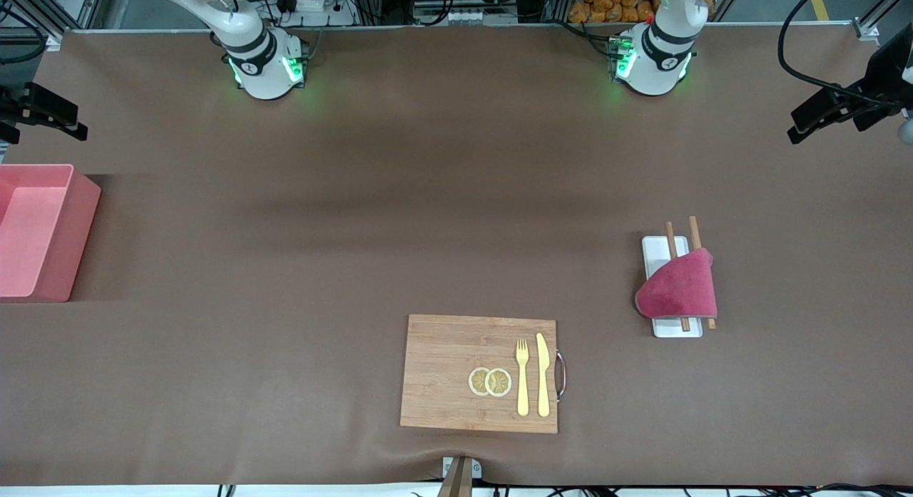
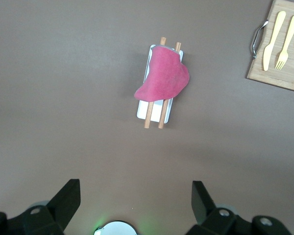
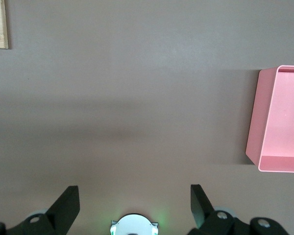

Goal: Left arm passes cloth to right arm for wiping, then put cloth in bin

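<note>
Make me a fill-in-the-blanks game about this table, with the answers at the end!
1. The pink cloth lies on two wooden sticks across a small ____ tray.
2. On the cutting board, the fork lies beside a yellow ____.
3. The pink bin stands at the ____ arm's end of the table.
4. The left gripper and right gripper are both ____.

Answers: white, knife, right, open

Fuzzy fabric cloth (image 1: 679, 289), smooth plastic bin (image 1: 39, 232), grained wooden board (image 1: 479, 373), matt table covering (image 1: 356, 197), seemingly fabric.
</note>
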Controlling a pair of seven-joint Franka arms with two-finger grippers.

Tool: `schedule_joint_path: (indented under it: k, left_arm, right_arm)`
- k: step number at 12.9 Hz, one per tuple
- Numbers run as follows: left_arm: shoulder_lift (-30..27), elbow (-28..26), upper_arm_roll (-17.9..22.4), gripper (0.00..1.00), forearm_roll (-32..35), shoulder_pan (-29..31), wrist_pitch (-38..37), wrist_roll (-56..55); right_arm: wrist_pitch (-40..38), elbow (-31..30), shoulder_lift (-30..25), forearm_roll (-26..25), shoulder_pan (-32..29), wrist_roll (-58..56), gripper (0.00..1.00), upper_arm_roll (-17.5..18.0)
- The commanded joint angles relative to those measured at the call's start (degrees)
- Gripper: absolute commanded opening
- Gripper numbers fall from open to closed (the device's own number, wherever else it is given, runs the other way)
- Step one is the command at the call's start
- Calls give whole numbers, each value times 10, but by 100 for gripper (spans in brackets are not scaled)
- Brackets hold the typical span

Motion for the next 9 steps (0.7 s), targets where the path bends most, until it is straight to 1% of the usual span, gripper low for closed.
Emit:
schedule_joint_path:
  k: [1, 5, 9]
  left_arm:
    - [-4, 9, 4, 100, 5, -6, -13, 0]
    - [-5, 7, 5, 100, 5, -6, -16, 0]
    - [14, 8, 2, 100, 5, -1, -22, 3]
  right_arm:
    - [-3, 3, 1, 10, 1, 9, 100, 0]
    - [-3, 3, 3, 10, 1, 9, 100, 0]
    - [-4, 3, 4, 10, 4, 9, 100, 1]
